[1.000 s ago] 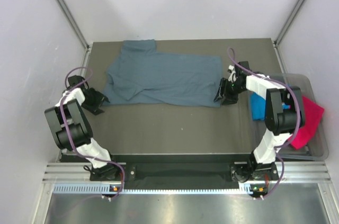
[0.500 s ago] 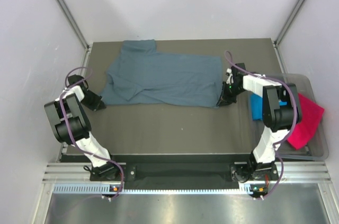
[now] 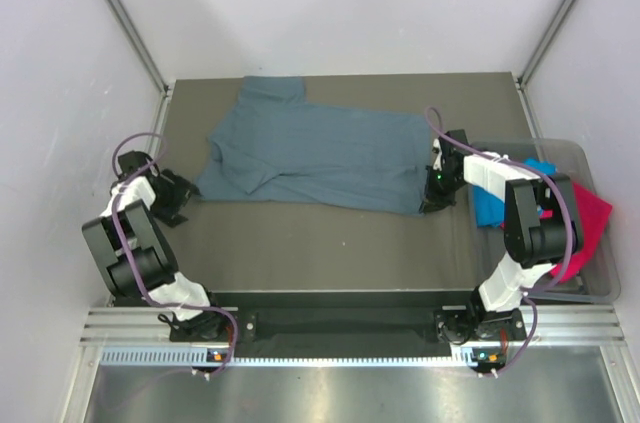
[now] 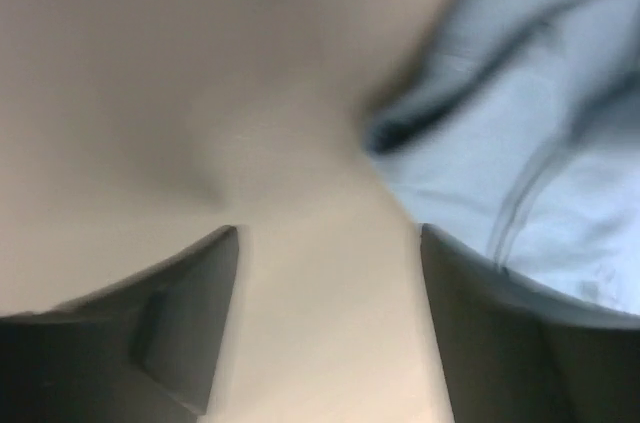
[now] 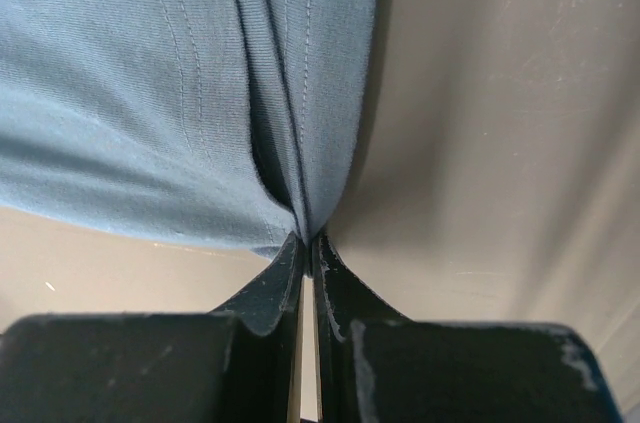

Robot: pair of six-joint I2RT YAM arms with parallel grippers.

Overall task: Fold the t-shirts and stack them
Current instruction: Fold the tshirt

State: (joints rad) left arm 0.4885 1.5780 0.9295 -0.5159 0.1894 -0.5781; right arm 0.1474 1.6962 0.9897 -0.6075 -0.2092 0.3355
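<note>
The slate-blue t-shirt (image 3: 320, 148) lies spread across the table. My right gripper (image 3: 431, 205) is shut on its near right corner; in the right wrist view the jaws (image 5: 308, 243) pinch a fold of the hem, with the blue cloth (image 5: 150, 83) stretching away from them. My left gripper (image 3: 183, 193) sits just off the shirt's left edge, open and empty. In the left wrist view the left gripper (image 4: 328, 238) has bare table between its fingers, and the blurred shirt edge (image 4: 530, 153) lies to the upper right. The turquoise t-shirt (image 3: 489, 205) and the magenta t-shirt (image 3: 590, 223) lie in the tub.
A clear plastic tub (image 3: 600, 288) stands at the table's right edge beside the right arm. Grey walls and metal posts close in the back and sides. The black rail (image 3: 320, 323) with both arm bases runs along the near edge.
The right gripper has shut on the shirt's near right corner and drawn it right and nearer, shifting the whole shirt a little rightward. The left gripper has backed slightly off the left edge.
</note>
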